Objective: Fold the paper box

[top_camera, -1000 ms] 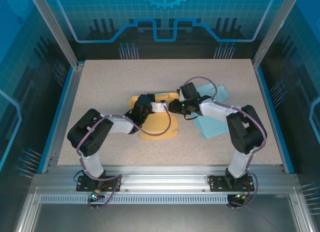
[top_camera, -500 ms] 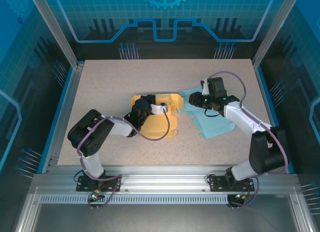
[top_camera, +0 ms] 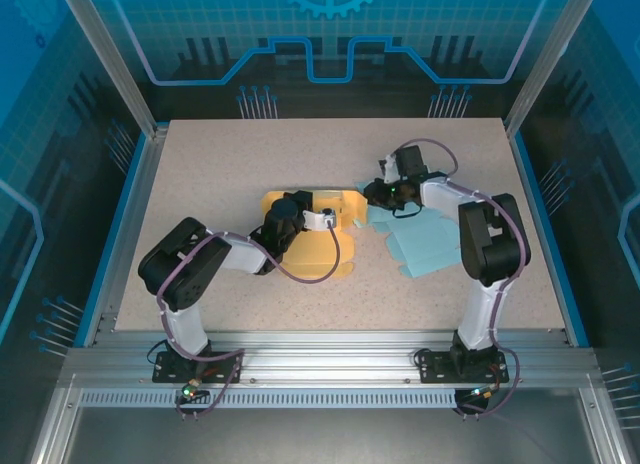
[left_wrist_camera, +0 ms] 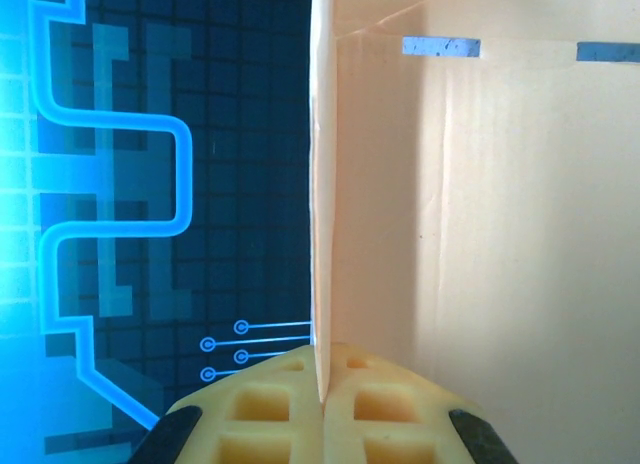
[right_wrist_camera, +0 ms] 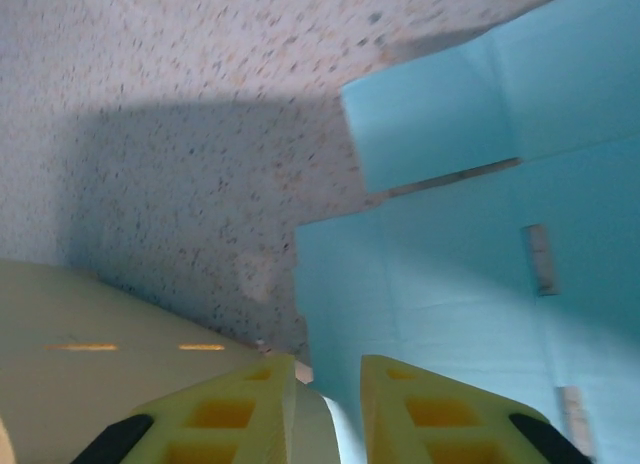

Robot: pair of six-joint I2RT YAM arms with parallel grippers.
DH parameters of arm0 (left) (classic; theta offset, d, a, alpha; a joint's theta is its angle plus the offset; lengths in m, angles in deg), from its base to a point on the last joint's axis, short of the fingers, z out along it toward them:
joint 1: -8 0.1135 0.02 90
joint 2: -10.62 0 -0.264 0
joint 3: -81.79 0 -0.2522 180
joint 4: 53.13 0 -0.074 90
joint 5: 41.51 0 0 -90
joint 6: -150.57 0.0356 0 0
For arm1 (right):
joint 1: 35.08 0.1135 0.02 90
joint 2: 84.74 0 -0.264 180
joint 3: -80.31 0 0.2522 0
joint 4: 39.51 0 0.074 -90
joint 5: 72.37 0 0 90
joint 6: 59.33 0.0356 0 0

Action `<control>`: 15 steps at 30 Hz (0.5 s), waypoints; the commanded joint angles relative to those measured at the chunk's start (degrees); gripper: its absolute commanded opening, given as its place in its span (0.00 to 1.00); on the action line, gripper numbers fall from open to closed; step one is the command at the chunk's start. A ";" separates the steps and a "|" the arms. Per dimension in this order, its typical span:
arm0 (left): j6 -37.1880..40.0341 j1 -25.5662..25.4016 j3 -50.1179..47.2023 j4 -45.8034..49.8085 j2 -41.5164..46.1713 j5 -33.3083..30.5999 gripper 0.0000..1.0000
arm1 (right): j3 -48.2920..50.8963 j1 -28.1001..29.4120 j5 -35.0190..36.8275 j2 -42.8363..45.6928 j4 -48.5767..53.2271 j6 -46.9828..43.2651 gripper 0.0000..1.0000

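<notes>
The yellow paper box [top_camera: 315,256] lies on the table [top_camera: 250,154] just to the left-arm side of the blue box blank [top_camera: 435,246], their near edges almost meeting. Most of it is flat, but one panel stands upright, seen edge-on from the left wrist. The left gripper [left_wrist_camera: 322,399] is clamped tight on the lower edge of that panel.

The right gripper [right_wrist_camera: 328,404] sits low at the seam between the yellow box and the blue blank. Its jaws are a narrow gap apart, with something pale in the gap — I cannot tell whether it has hold of anything.

The left arm lies across the box, so its long axis is hard to read. The far strip seems to run side to side, pointing toward the blue blank, while the raised panel's free edge points up.

There are three risks, as I judge them:
- A pull off the score line would crease or tear the thin pinched panel.
- The right jaws could catch the blue blank's edge along with the yellow corner — and drag the wrong sheet.
- The two wrists work close together beside the blue blank and could knock each other.
</notes>
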 commanded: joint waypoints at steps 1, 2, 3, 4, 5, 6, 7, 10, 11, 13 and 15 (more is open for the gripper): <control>1.31 -0.44 -0.89 -1.30 -0.99 -0.09 0.00 | -0.70 1.95 -2.01 0.03 -1.68 -2.53 0.26; 1.39 -0.36 -0.87 -1.29 -1.11 -0.24 0.00 | 0.09 2.16 -2.32 0.49 -2.22 -2.68 0.26; 1.40 -0.36 -0.93 -1.30 -1.23 -0.20 0.00 | 1.03 2.28 -2.81 0.92 -2.95 -2.78 0.26; 1.40 -0.42 -0.87 -1.32 -1.39 -0.31 0.00 | 2.13 2.42 -3.30 1.53 -4.05 -2.95 0.26; 1.40 -0.35 -0.83 -1.33 -1.60 -0.33 0.00 | 3.27 2.57 -3.80 2.02 -5.11 -3.18 0.26; 1.40 -0.42 -0.75 -1.30 -1.72 -0.27 0.00 | 4.04 2.67 -4.19 2.38 -5.83 -3.38 0.27; 1.31 -0.42 -0.61 -1.28 -1.82 -0.31 0.00 | 4.68 2.95 -4.25 2.58 -6.35 -3.71 0.28; 1.05 -0.41 -0.38 -1.20 -2.06 -0.16 0.00 | 5.18 3.73 -3.72 2.25 -6.38 -4.64 0.29; 0.87 -0.35 -0.36 -1.11 -2.17 -0.03 0.00 | 5.26 3.99 -3.80 2.00 -6.62 -4.88 0.29; 0.70 -0.23 -0.35 -1.08 -2.32 0.05 0.00 | 5.60 4.52 -3.64 2.09 -7.16 -5.30 0.29; 0.65 -0.13 -0.46 -1.10 -2.64 0.06 0.00 | 6.27 5.11 -3.09 2.72 -7.78 -5.93 0.29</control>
